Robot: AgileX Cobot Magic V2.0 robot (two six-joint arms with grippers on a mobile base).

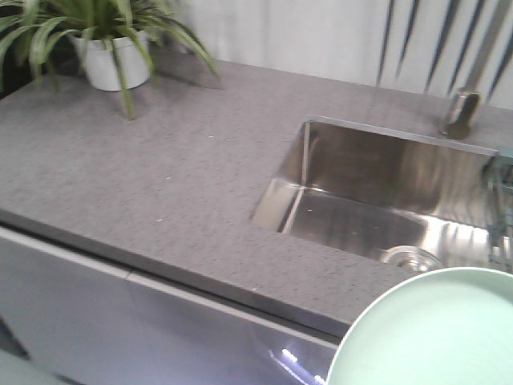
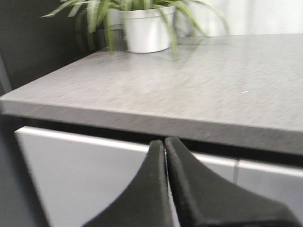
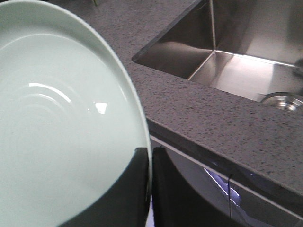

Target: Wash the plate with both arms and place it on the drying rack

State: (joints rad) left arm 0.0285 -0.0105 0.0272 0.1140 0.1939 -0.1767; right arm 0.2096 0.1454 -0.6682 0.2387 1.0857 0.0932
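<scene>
**A:** Right gripper (image 3: 150, 152): two black fingers (image 3: 137, 189) were clamped on the rim of the round pale mint-green glossy plate (image 3: 61, 132), one on each face. It was an edge grip only.

**B:** Left side?

**A:** Left gripper (image 2: 164, 142): pads were pressed together with nothing between them. It hung before the pale cabinet front (image 2: 85, 170), below the lip of the speckled grey stone countertop (image 2: 189, 80).

**B:** Plate position?

**A:** It was held in the air off the counter's front edge, near the rectangular stainless steel sink (image 1: 385, 160) but not over the basin. It was above the counter lip.

**B:** Failure modes?

**A:** These are judgements.
1. With a single rim pinch, the wide plate could pivot or slip out, more so once wet.
2. The rim could clip the counter lip if it were carried in too low.
3. The left pads would need to part first, or they would shove the plate instead of taking it.

The drying rack was not clearly in view, so the placement path went unassessed.
</scene>
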